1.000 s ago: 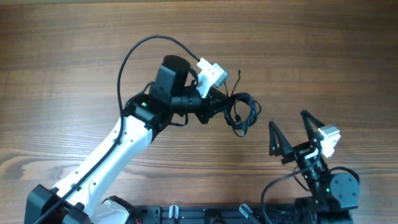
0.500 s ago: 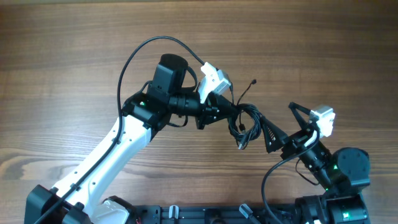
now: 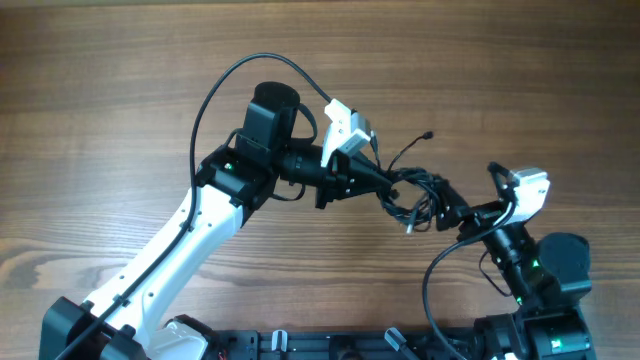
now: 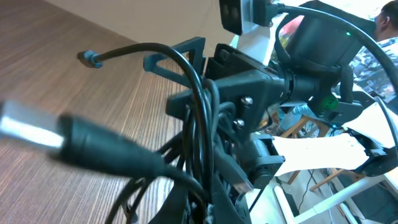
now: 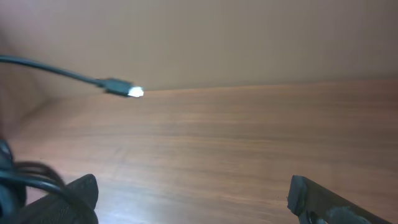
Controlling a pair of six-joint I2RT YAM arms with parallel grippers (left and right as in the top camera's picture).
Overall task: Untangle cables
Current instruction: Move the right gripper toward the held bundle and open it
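Over the last second our right fingers (image 3: 455, 212), spread wide, swing in from 4 o'clock and now reach the cables (image 3: 415, 193). Our left fingers (image 3: 372, 180) keep the bundle clamped, lifted well above the bench (image 3: 110, 80), right of centre. We judge a second grasp comes next.

The left arm (image 3: 180, 235) carried the cables (image 3: 415, 195) rightward, and the right arm (image 3: 510, 245) swung in to them.

Looks along black cables (image 4: 198, 118) looped close to the lens. Catches a blurred silver-tipped plug (image 4: 25, 124) at near left and a small plug end (image 4: 91, 58) sticking out far left above the wooden table (image 4: 93, 106). Faces the right arm (image 4: 261, 87) just behind the loops, green light (image 4: 346, 34) lit at far right.
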